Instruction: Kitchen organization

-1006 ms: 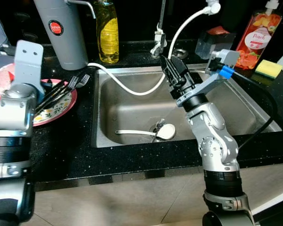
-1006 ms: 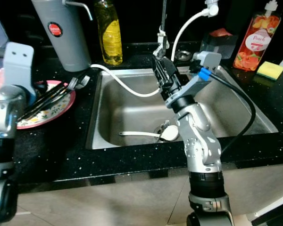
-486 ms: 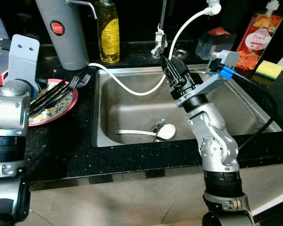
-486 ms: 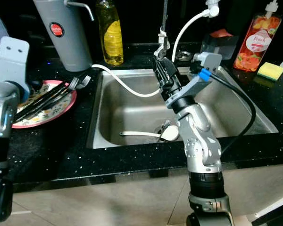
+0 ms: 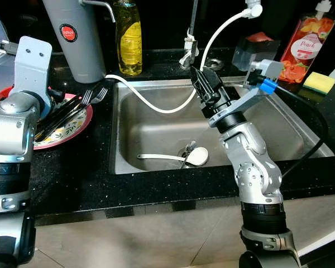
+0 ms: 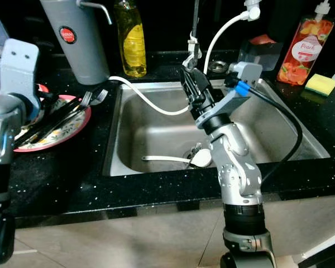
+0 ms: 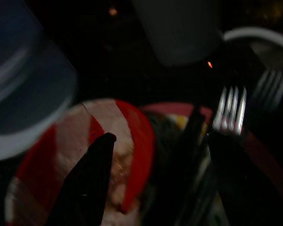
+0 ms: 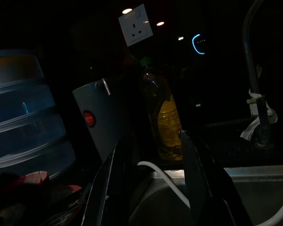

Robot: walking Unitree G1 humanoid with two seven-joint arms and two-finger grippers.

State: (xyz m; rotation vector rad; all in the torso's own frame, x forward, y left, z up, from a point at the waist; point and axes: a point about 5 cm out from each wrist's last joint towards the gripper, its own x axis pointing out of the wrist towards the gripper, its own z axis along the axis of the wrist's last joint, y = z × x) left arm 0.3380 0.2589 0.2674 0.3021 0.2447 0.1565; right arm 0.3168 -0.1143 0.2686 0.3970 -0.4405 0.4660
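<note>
Starting at the left: the left gripper (image 7: 155,155) is hovering over the red patterned plate (image 5: 72,124) on the black counter (image 5: 78,178), fingers spread apart with nothing between them. The forks (image 5: 92,96) are lying across that plate, tines pointing toward the sink, and in the wrist view one fork's tines are sitting just off one black finger. My guess is the step in hand is picking cutlery off the plate, so I'd be lining the fingers across a single handle rather than the tines, and coming down slowly so the pile isn't sliding around.

Moving right, a white spoon (image 5: 173,158) is lying by the drain in the sink (image 5: 301,139). The right gripper (image 5: 204,84) is hanging above the basin near the white hose (image 5: 151,105), fingers slightly parted, holding nothing.
</note>
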